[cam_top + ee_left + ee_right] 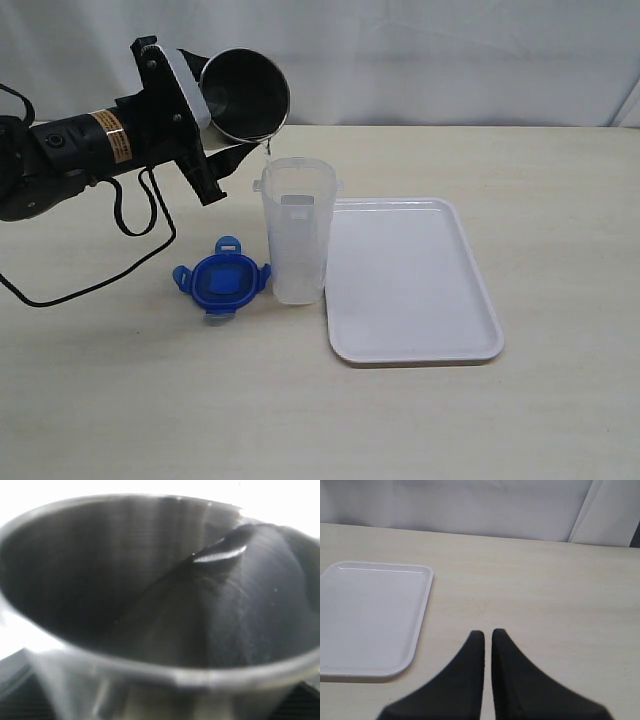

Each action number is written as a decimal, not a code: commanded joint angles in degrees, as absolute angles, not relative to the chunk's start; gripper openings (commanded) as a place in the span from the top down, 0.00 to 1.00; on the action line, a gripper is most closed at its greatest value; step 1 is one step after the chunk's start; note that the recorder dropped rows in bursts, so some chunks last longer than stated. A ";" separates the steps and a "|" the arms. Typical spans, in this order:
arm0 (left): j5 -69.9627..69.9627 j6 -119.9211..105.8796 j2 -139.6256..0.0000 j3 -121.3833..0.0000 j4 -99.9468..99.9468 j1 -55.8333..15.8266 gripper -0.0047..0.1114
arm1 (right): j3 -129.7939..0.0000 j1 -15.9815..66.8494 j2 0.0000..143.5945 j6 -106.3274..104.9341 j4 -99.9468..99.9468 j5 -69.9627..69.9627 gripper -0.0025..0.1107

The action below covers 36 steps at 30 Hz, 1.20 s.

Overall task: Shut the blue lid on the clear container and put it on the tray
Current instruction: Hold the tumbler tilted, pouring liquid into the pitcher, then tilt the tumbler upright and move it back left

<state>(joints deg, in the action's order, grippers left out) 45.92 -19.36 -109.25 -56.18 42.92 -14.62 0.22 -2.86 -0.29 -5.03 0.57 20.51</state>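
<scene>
The clear container [297, 235] stands upright and uncovered on the table, just left of the white tray [410, 280]. The blue lid [222, 277] lies flat on the table to the container's left, close to its base. My left gripper [205, 120] is shut on a shiny steel cup [245, 95], which is tipped on its side with its lip just above the container's rim. A thin trickle hangs from that lip. The cup's interior [150, 605] fills the left wrist view, with liquid pooled toward the rim. My right gripper [487, 635] is shut on nothing, over bare table beside the tray [370, 615].
A black cable [130, 260] from the left arm loops across the table left of the lid. A white backdrop closes off the table's far edge. The tray holds nothing.
</scene>
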 commanded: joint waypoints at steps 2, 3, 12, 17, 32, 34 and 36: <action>49.24 -19.41 -108.05 -57.34 40.89 -14.75 0.96 | 0.00 -3.16 0.00 -5.17 0.44 20.38 0.93; 49.13 -19.25 -108.05 -57.34 40.89 -14.75 0.96 | 0.00 -3.16 0.00 -5.17 0.44 20.38 0.93; 48.97 -8.69 -108.05 -57.34 40.89 -14.75 0.96 | 0.00 -3.16 0.00 -5.17 0.44 20.38 0.93; 48.82 0.79 -108.05 -57.34 38.98 -14.75 0.96 | 0.00 -3.16 0.00 -5.17 0.44 20.38 0.93; 41.48 12.95 -112.90 -64.38 19.33 -8.78 0.96 | 0.00 -3.16 0.00 -5.17 0.44 20.38 0.93; 41.48 12.95 -114.55 -65.71 19.90 -7.95 0.96 | 0.00 -3.16 0.00 -5.17 0.44 20.38 0.93; 41.48 12.95 -116.71 -67.55 20.26 -6.85 0.96 | 0.00 -3.16 0.00 -5.17 0.44 20.38 0.93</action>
<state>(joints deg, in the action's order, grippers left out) 37.30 12.10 -115.45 -65.09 19.72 -7.72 0.22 -2.86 -0.29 -5.03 0.57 20.51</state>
